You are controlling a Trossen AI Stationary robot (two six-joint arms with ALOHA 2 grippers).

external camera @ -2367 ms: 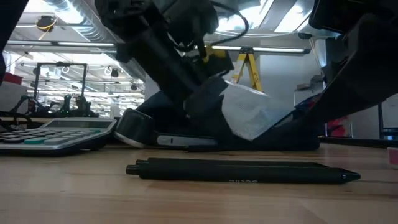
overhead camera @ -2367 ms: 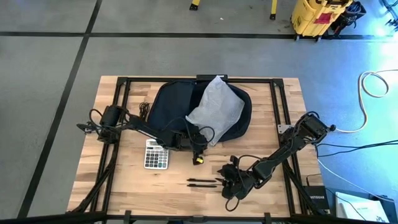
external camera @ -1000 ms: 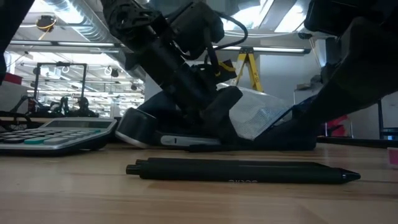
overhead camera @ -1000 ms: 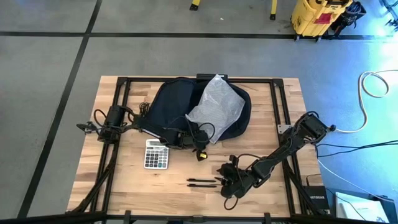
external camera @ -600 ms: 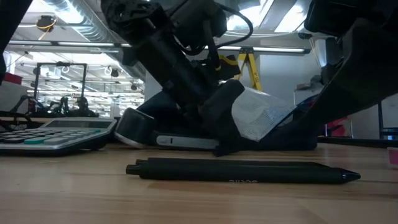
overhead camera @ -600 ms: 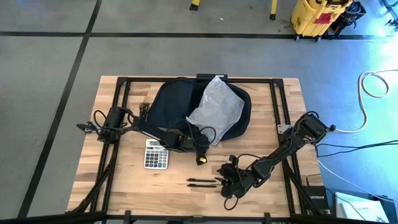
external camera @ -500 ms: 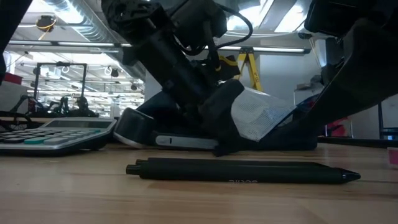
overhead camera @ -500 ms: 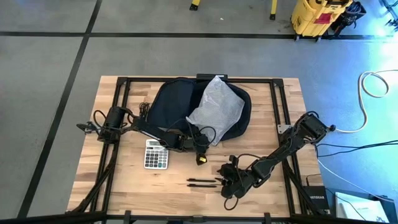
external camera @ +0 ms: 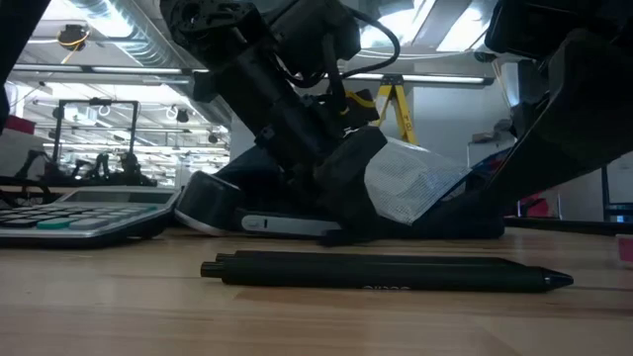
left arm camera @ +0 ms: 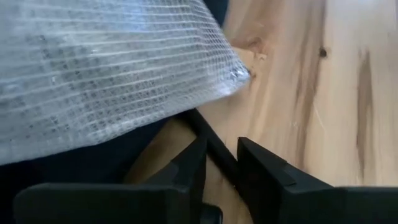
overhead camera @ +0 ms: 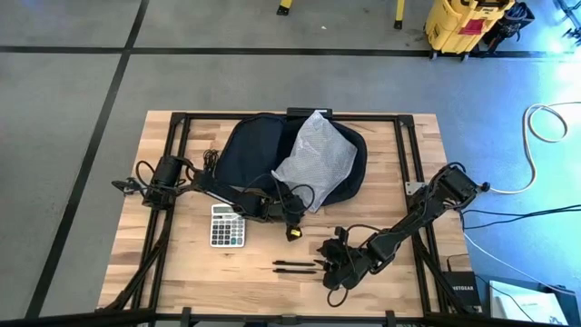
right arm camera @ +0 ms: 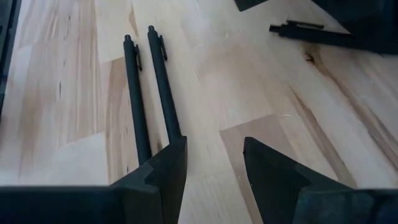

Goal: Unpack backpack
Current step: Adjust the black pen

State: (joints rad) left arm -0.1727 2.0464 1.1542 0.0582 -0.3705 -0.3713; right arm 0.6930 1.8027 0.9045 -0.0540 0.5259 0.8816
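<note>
Wooden tabletop (overhead camera: 182,272) carries the backpack (overhead camera: 254,150) at its far middle, a crinkly plastic bag (overhead camera: 313,154) lying over its open mouth. The left wrist view shows the left gripper (left arm camera: 219,163) pinching a thin black pen (left arm camera: 210,144) at the backpack's near edge. The right gripper (right arm camera: 213,162) hovers slightly spread beside two pens (right arm camera: 152,87). A calculator (overhead camera: 226,224) sits nearby; the near left boards are bare.

Mesh bag (overhead camera: 315,152) hides the backpack's (overhead camera: 250,150) opening.
</note>
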